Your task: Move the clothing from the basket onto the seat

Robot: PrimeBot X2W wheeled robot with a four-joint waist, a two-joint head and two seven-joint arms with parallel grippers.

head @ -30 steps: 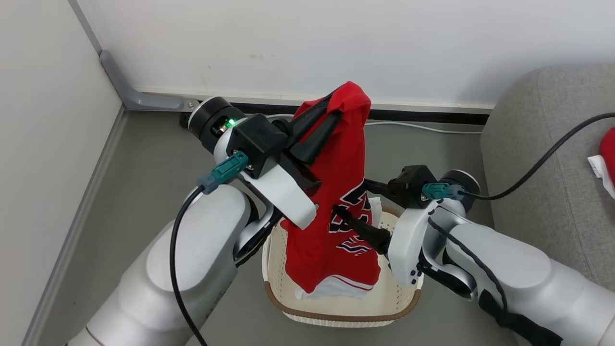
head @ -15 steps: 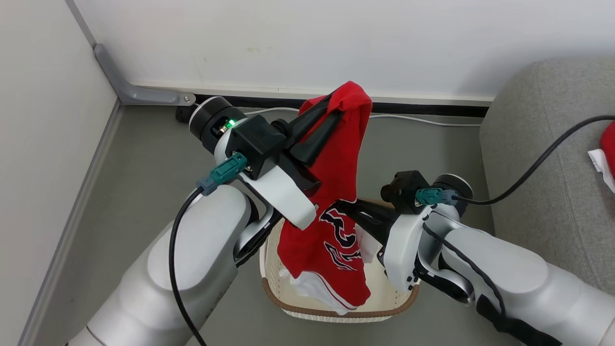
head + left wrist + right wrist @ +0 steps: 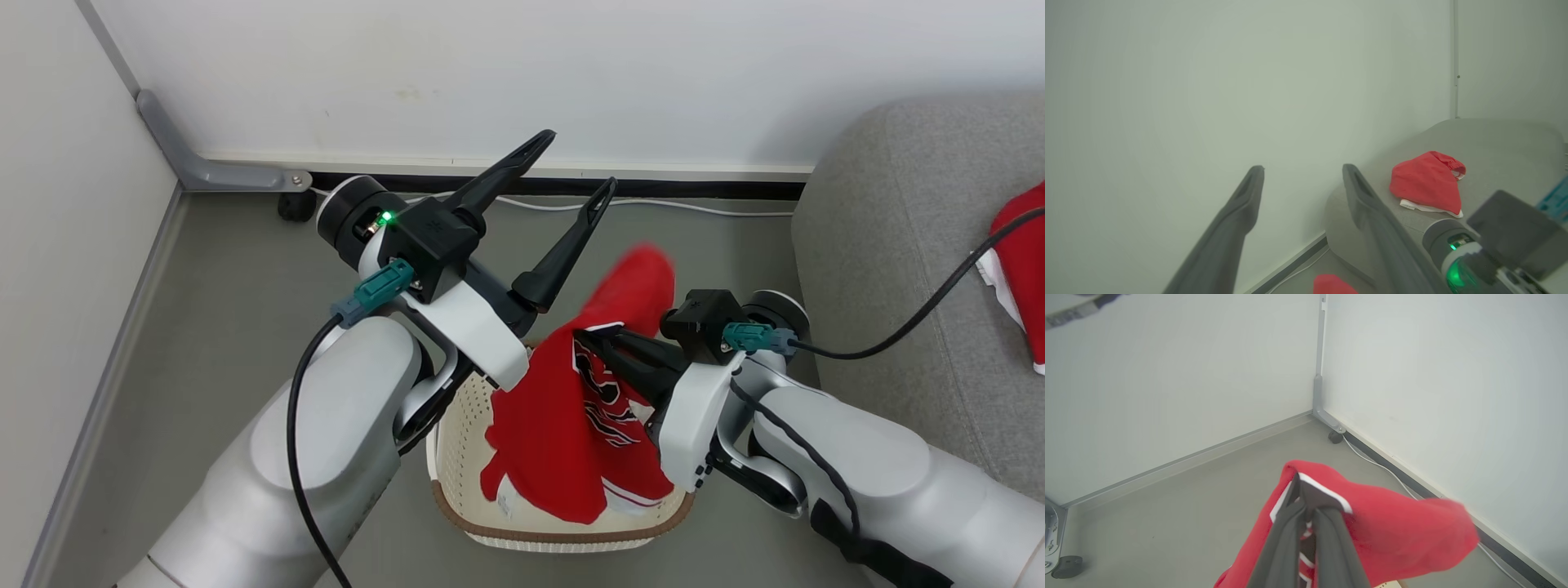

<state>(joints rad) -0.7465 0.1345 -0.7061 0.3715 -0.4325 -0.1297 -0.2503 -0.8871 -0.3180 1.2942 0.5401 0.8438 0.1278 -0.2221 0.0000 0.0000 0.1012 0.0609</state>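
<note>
The left claw [image 3: 578,160] is raised above the basket [image 3: 563,537] with its two fingers spread wide apart and nothing between them. In the left wrist view this claw [image 3: 1303,169] points toward a white wall [image 3: 1167,81]. The right claw [image 3: 583,334] is closed on a red garment [image 3: 547,441], pinching it at a white-trimmed edge. The right wrist view shows that claw [image 3: 1306,494] with its fingers pressed together on that edge. The garment hangs from this grip: its upper fold is blurred and its lower part drapes into the basket, black-and-white lettering facing the right arm. The basket stands on the grey floor [image 3: 229,286] between the two forearms, near the seat [image 3: 898,245]. A second red garment [image 3: 1030,269] with white trim lies on the seat, well apart from the basket.
</note>
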